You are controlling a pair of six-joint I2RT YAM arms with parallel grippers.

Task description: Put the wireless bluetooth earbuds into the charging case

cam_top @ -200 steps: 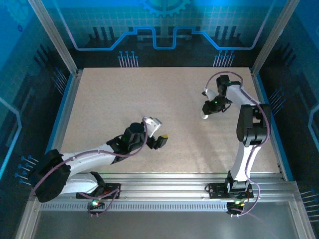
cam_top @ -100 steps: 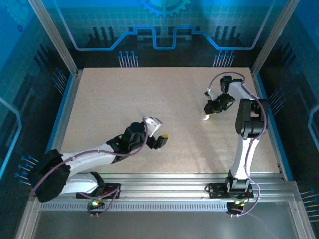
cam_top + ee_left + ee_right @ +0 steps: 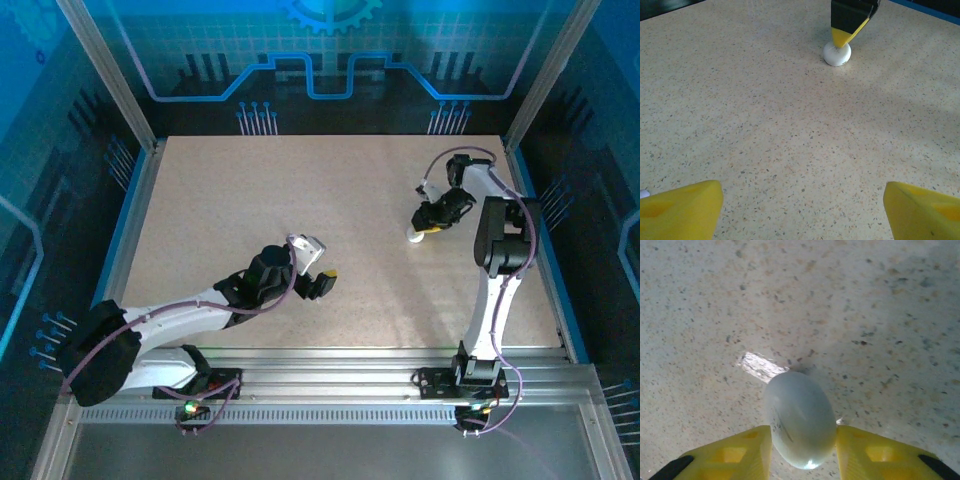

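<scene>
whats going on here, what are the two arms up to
The right gripper is down at the far right of the table, its yellow jaws on either side of a small white rounded object, probably a charging case; whether it is gripped is unclear. The left gripper hovers nearer the front, jaws wide open and empty, facing that object.
</scene>
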